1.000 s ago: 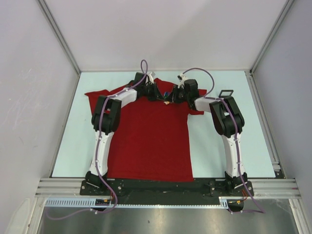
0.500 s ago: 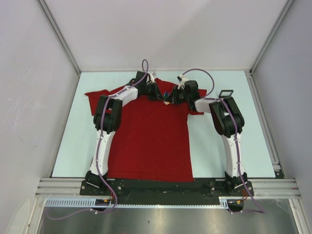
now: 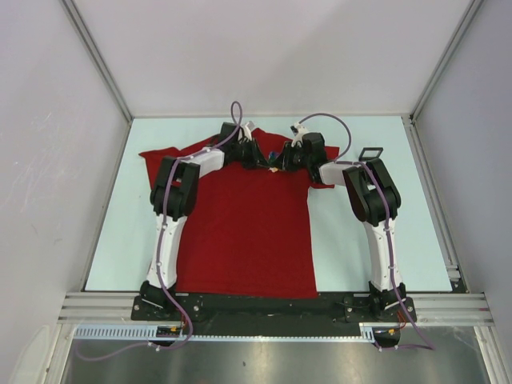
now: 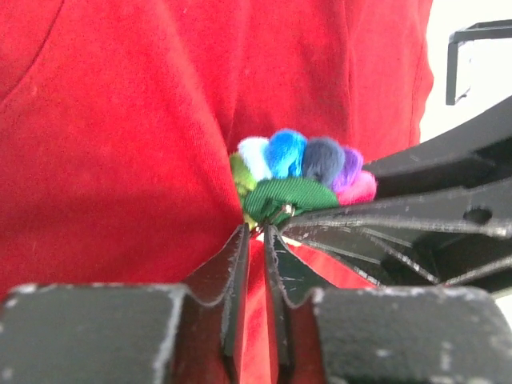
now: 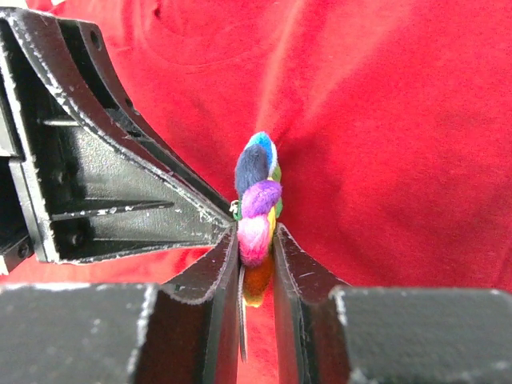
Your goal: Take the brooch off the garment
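The right gripper (image 5: 256, 234) is clamped on the brooch (image 5: 254, 172), a soft fan of blue, purple, pink and orange tufts held edge-on. The left gripper (image 4: 254, 234) has its jaws almost together at the brooch's green felt backing, where the dark-red knit T-shirt (image 4: 120, 144) puckers; what they pinch is unclear. The shirt lies on a pale table (image 3: 360, 240).

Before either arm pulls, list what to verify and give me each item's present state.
1. Right jaws clamped on the brooch: ok.
2. Left jaws nearly shut just below the brooch: ok; what they pinch: cannot tell.
3. Pin clasp released: cannot tell, hidden behind the tufts.
4. Brooch free of the garment: not ok, cloth puckers toward it.
5. Clearance between the two arms' jaws: cannot tell, tips look very close.
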You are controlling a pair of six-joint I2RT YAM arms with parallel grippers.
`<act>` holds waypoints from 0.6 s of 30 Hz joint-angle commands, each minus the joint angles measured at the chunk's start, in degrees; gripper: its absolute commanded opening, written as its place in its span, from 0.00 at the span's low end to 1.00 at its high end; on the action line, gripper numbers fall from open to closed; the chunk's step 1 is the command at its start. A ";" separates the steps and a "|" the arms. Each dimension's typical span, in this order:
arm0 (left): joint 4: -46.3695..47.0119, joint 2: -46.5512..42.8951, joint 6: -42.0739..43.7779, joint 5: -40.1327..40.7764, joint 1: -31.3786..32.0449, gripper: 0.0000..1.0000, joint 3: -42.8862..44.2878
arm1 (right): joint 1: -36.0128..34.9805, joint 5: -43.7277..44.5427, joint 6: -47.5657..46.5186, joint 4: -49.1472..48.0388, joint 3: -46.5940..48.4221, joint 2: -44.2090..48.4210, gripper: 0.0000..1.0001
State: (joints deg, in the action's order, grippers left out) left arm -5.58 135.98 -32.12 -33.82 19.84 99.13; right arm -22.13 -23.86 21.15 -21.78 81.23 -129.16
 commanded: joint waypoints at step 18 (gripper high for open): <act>6.02 -4.59 -1.63 -0.89 -1.03 0.11 -3.42 | -0.28 -4.27 5.66 -3.53 0.68 0.49 0.34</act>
State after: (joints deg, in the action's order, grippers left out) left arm -1.13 133.43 -33.19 -35.09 18.83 94.28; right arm -21.65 -27.68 25.04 -22.55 81.21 -129.16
